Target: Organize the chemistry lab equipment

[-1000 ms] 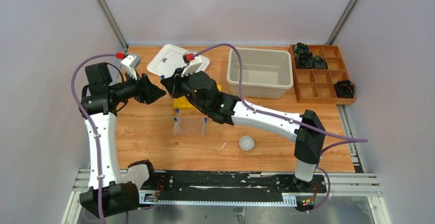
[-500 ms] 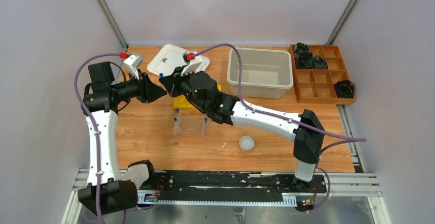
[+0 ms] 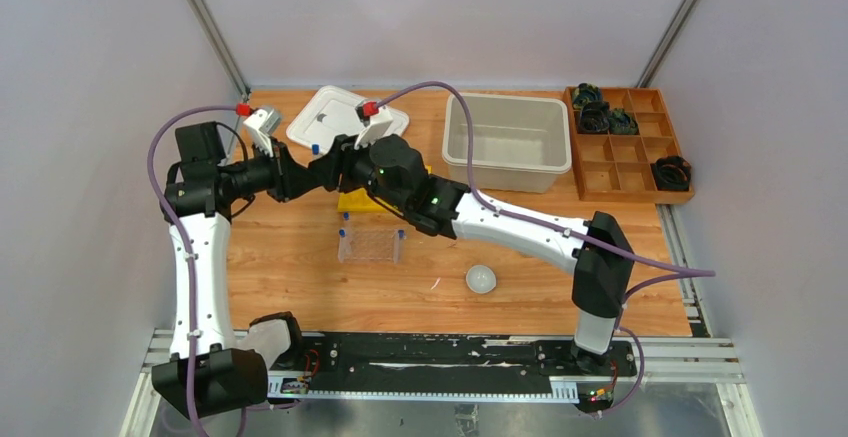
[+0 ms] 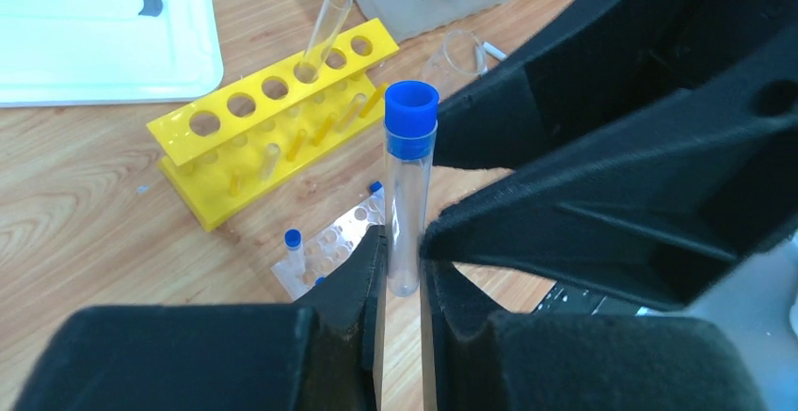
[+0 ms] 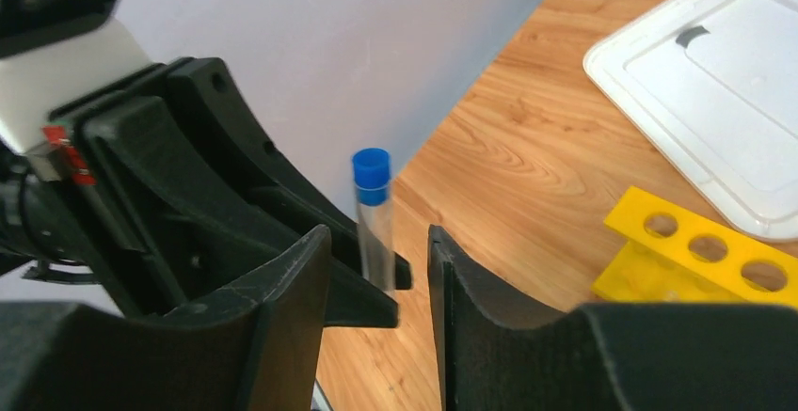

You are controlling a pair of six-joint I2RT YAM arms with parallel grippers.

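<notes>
Seen from above, the left gripper [image 3: 305, 177] and the right gripper [image 3: 328, 169] are meeting tip to tip above the left half of the table [image 3: 300, 282], near the edge of one white lid [image 3: 330, 115]. What is passing between them is too small to tell from here. One yellow rack [image 3: 357, 202] is lying just beyond one clear rack [image 3: 368, 247], with the right arm partly covering it. One white round dish [image 3: 481, 279] is sitting apart, closer to the arm bases. One beige bin [image 3: 508, 162] and one wooden compartment tray [image 3: 640, 147] are standing along the far right.

In the left wrist view, the left gripper's fingers [image 4: 353, 289] are pinching the lower end of one blue-capped tube [image 4: 406, 204] from both sides and holding it upright. The right gripper's two fingers are reaching in from the right beside the tube. Below, the yellow rack is showing six holes in its top row, and one uncapped clear tube [image 4: 327, 27] is leaning in the fourth. The clear rack is carrying three blue caps that I can count. One glass vessel [image 4: 458, 54] is lying between the yellow rack and the bin.

In the right wrist view, the right gripper's fingers [image 5: 282, 317] are standing apart, with the tube between them and a gap showing on each side, so this hand is gripping nothing. Three holes of the yellow rack are showing beside the lid.
</notes>
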